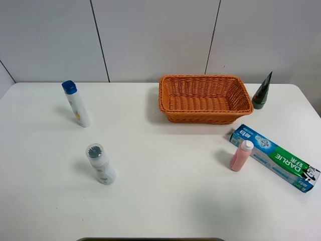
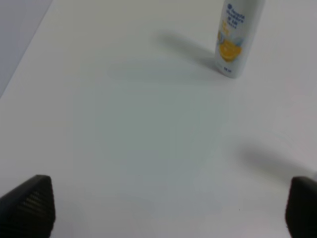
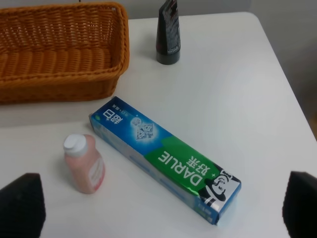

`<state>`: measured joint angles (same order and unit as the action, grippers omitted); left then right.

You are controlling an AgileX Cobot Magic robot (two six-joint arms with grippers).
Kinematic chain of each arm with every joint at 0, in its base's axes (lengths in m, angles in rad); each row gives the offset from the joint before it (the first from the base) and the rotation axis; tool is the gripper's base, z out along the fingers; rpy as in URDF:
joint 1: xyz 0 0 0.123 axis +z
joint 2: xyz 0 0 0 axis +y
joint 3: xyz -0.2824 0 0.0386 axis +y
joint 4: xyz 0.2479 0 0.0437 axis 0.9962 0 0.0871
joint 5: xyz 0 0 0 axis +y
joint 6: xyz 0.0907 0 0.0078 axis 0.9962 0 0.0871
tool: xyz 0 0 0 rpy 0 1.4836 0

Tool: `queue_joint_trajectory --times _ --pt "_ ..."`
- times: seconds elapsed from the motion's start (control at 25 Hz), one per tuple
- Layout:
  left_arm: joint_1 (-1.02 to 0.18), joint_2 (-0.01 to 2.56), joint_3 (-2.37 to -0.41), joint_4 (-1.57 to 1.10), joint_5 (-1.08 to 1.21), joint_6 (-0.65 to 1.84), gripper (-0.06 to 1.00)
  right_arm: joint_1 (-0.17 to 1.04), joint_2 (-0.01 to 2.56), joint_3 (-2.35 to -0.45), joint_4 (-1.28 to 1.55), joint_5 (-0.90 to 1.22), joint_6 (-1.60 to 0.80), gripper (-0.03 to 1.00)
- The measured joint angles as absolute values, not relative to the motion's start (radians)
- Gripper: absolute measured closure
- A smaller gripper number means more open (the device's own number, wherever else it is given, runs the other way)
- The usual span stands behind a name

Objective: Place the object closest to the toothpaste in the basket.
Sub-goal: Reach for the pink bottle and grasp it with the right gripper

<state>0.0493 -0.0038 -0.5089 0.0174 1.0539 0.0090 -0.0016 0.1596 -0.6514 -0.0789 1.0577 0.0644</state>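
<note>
The blue and green toothpaste box [image 1: 275, 156] lies flat at the right of the table. A small pink bottle [image 1: 241, 155] with a white cap stands upright just left of it, nearly touching. The orange wicker basket [image 1: 200, 116] sits empty at the back, behind them. In the right wrist view the box [image 3: 166, 159], the pink bottle [image 3: 84, 163] and the basket [image 3: 59, 84] all show. My right gripper [image 3: 158, 208] is open and empty, above the table in front of the box. My left gripper [image 2: 168, 208] is open and empty over bare table. Neither gripper shows in the exterior high view.
A dark green tube [image 1: 262, 91] stands on its cap right of the basket. A white bottle with a blue cap [image 1: 76, 104] stands at the back left and also shows in the left wrist view [image 2: 237, 37]. A grey-capped white bottle [image 1: 101, 164] stands front left.
</note>
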Motion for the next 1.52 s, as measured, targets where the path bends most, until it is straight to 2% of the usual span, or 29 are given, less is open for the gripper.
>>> queue_joint_trajectory --times 0.44,1.04,1.52 --pt "0.049 -0.004 -0.509 0.017 1.054 0.009 0.00 -0.002 0.496 -0.752 -0.039 1.057 0.249 -0.02" --pt "0.049 -0.004 -0.509 0.017 1.054 0.009 0.00 -0.002 0.937 -0.754 0.092 0.964 0.267 -0.02" --pt "0.049 -0.004 -0.509 0.016 1.054 0.009 0.00 0.079 1.206 -0.755 0.143 0.813 0.291 -0.02"
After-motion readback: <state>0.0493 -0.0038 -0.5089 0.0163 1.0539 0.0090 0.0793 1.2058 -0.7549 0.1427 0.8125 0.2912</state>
